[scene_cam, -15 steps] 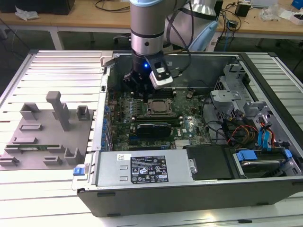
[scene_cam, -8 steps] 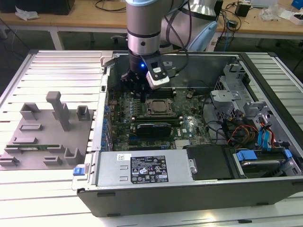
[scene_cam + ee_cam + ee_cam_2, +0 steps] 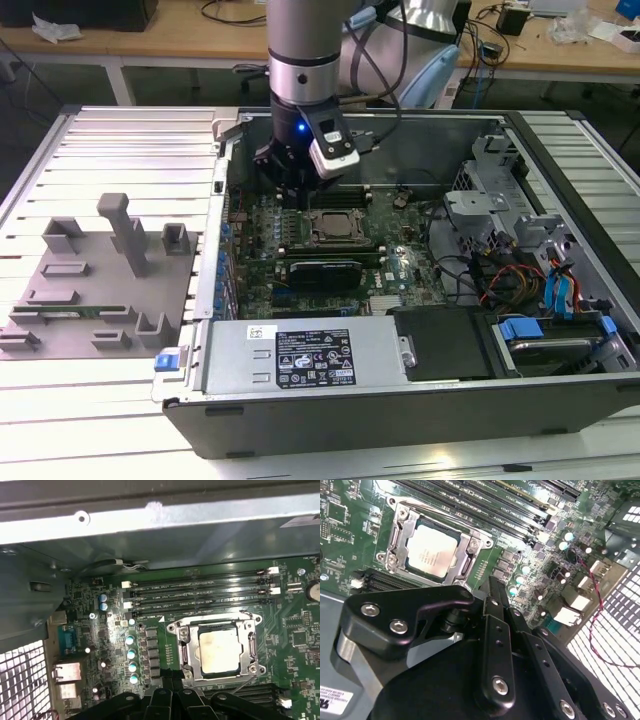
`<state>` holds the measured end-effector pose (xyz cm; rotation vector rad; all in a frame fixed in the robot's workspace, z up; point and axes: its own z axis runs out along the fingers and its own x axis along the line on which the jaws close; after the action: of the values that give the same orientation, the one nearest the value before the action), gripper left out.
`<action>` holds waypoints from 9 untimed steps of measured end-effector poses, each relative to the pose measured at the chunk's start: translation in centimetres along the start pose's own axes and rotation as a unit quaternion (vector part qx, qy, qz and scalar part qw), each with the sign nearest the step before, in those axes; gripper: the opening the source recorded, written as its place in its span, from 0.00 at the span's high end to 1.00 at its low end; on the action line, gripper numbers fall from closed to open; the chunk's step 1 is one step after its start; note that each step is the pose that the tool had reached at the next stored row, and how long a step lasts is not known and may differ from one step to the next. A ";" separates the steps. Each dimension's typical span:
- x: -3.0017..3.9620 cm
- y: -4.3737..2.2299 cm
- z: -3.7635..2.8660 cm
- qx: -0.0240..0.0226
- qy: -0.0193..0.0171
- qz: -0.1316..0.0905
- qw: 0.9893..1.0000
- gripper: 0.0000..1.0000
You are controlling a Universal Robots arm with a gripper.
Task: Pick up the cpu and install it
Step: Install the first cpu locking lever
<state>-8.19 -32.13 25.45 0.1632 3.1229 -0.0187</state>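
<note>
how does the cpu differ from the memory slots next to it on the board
The cpu is a flat square with a pale silvery top; the memory slots are long, narrow and black. The cpu sits inside a metal socket frame; the memory slots lie bare on the motherboard. There is one cpu but several memory slots, side by side. Both lie flat on the green motherboard, near the end effector.

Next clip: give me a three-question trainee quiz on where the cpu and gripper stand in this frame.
1. True or false: the cpu lies in the socket frame on the motherboard.
2. The gripper hovers over: A) the grey fixture tray B) the motherboard C) the drive cage.
3. Fill in: the long slots beside the socket in both wrist views are ___ slots.

Key: 1 true; 2 B; 3 memory.
</note>
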 end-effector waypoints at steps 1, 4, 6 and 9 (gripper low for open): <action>0.00 0.00 -0.18 0.000 0.000 0.000 1.000 0.89; -0.01 0.00 -0.31 0.000 0.000 0.000 1.000 0.89; 0.08 -0.01 -0.34 0.000 0.000 0.000 1.000 0.89; 0.66 -0.07 -0.33 0.000 0.000 0.000 1.000 0.89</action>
<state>-8.86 -32.13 25.77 0.1627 3.1229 -0.0186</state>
